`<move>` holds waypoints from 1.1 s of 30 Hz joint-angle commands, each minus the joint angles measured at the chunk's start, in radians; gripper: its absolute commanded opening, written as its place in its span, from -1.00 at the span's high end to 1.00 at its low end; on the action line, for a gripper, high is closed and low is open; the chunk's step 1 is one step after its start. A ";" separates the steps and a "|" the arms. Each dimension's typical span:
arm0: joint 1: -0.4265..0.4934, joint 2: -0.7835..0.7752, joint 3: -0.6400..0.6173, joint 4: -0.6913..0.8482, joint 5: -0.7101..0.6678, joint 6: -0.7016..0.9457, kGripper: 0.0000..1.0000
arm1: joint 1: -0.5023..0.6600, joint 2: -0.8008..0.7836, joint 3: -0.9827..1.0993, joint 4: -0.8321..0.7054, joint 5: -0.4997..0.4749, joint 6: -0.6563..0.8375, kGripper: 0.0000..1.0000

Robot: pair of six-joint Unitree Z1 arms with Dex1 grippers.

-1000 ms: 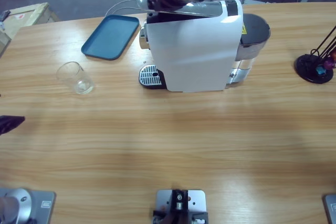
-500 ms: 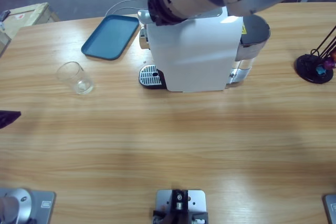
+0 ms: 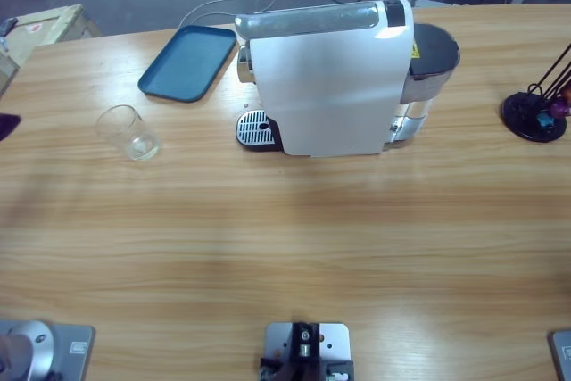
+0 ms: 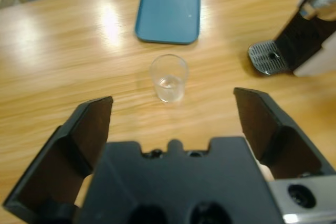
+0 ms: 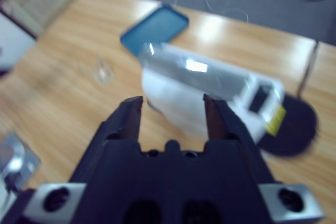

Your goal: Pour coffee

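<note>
An empty clear glass (image 3: 128,131) is standing on the tabletop (image 3: 285,238), at nine o'clock of the coffee machine (image 3: 330,78). A blue tray (image 3: 189,62) lies at one o'clock of the glass. The left pincer (image 4: 173,121) is spread wide, empty, short of the glass. The right pincer (image 5: 172,109) hangs spread above the machine, pinching nothing.

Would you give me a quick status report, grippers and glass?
Left gripper open, empty, facing glass. Right gripper open above coffee machine. Glass beside the tray, nothing in the way.

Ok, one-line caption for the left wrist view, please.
Open left gripper faces an upright clear glass on the wooden table, blue tray behind it, coffee machine at right.
</note>
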 commanded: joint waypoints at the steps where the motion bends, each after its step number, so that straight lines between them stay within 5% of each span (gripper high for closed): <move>1: 0.080 0.265 0.186 -0.306 -0.007 -0.018 -0.98 | 0.073 -0.298 0.183 0.213 -0.067 -0.010 -1.00; 27: 0.080 0.903 0.396 -1.112 -0.005 -0.008 -0.98 | 0.073 -0.346 0.211 0.391 -0.030 0.031 -1.00; 33: 0.078 0.941 0.448 -1.256 0.049 -0.002 -0.78 | 0.073 -0.334 0.213 0.400 -0.016 0.036 -1.00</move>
